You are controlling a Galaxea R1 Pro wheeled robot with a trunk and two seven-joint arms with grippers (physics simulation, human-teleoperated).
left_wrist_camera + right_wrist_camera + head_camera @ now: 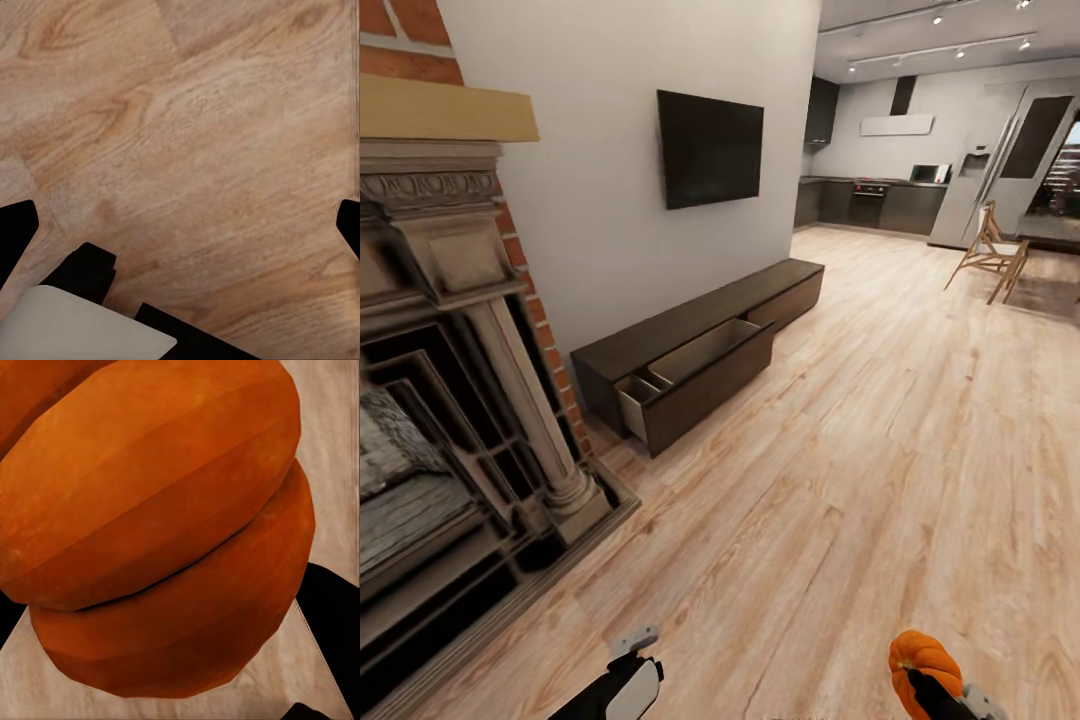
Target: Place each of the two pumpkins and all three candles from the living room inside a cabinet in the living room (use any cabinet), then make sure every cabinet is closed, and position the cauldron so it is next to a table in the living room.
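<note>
A: Right claw [932,690]?
B: Bottom right of the head frame, clenched round a pumpkin [922,655]. Orange ribbed body sits above the dark claw. In the right wrist frame the pumpkin [157,532] is pressed close to the camera, pale floor behind it at the edges.

A: Left claw [632,643]?
B: Bottom centre-left of the head frame, white and black arm casing under it, grey tip poking up. Holds nothing. In the left wrist frame the dark fingers [16,229] sit at opposite edges of the frame, wide apart, so released, only wood floor [195,135] between them.

A: Cabinet?
B: The cabinet [700,335] is centre-left of the head frame, long, low, dark brown, against the white wall under a black TV [710,148]. The near drawer [695,385] is pulled out, pale inside, with a divider near its left end. I can't see anything in it from this angle. The far drawer fronts look flush.

A: Anything else?
B: Fireplace [450,400] fills the left edge, brick above it and a wood mantel. Upper right: dark kitchen units and a wooden chair [992,252]. Light plank floor [880,450] runs across the middle, well apart from the cabinet to the claws.
</note>
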